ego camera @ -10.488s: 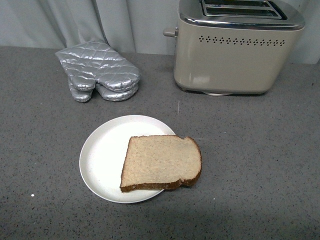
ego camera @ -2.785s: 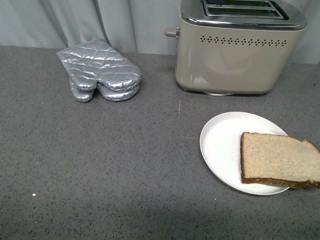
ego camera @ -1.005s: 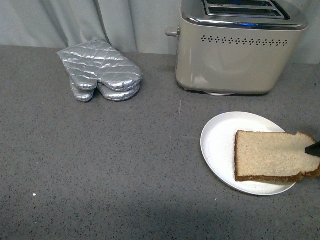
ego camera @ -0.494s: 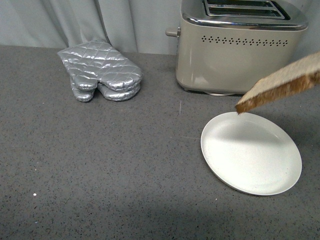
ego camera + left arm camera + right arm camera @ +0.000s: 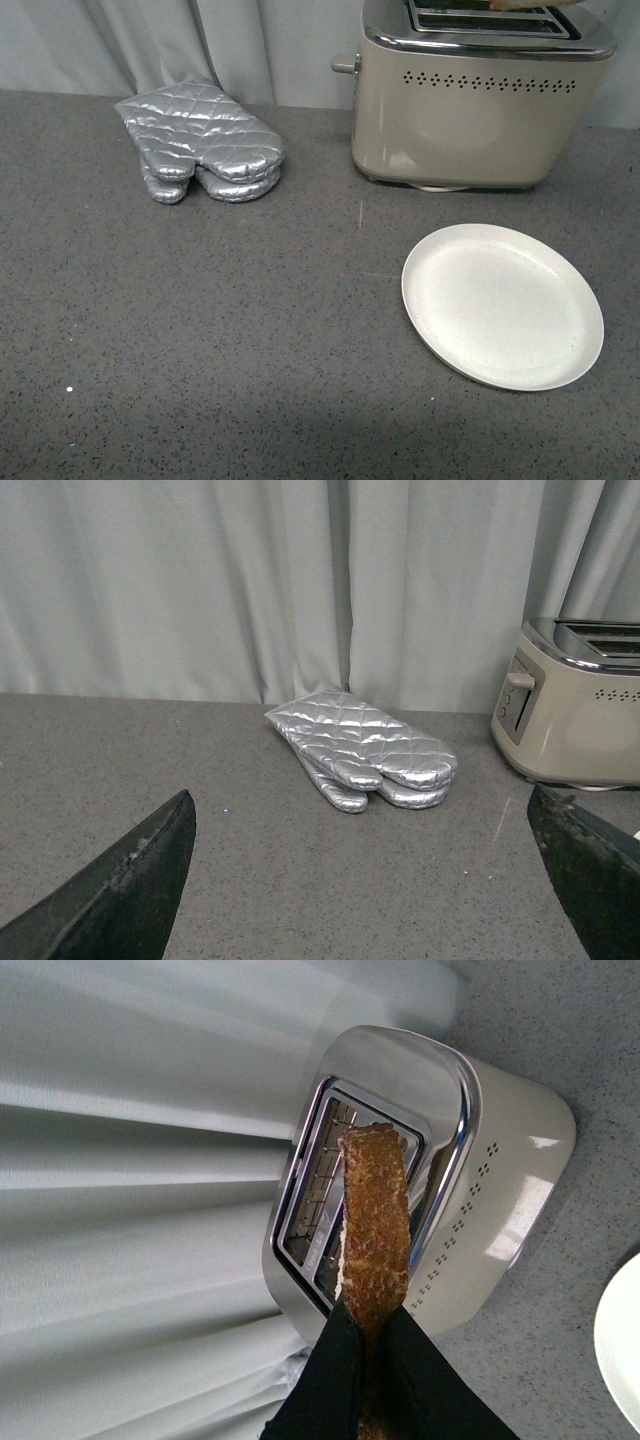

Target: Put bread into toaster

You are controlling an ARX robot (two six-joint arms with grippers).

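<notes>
Grey speckled counter (image 5: 200,330), pale curtain (image 5: 250,40) behind, and all the action is up at the back right. On the front view the plate (image 5: 500,305) sits bare in front of the toaster (image 5: 480,110), and the silver oven mitt (image 5: 200,145) lies well off to the left, out of it.

Right wrist view now. My right gripper (image 5: 370,1320) is clamped on the bread (image 5: 375,1230), both black fingers pinching the slice near one end, so I'm looking along its brown crust. The slice hangs over the toaster's chrome top, above the slots and not yet in one, as far as I can judge. On the front view only a sliver of it shows at the top edge.

My left gripper (image 5: 360,880) is spread wide with nothing in it, parked well above the counter on the mitt's side. Fine there.

Now the lining-up. The slice looks a touch skewed against the long run of the slots, so I'd want a small wrist turn first to lay crust parallel to slot. It seems to sit over the slot on the vent-hole side, but I can't tell for sure. Then straight down, slowly, no sideways drift: the slice is soft and would buckle against the chrome lip. Let go only once the lower edge is well inside.
</notes>
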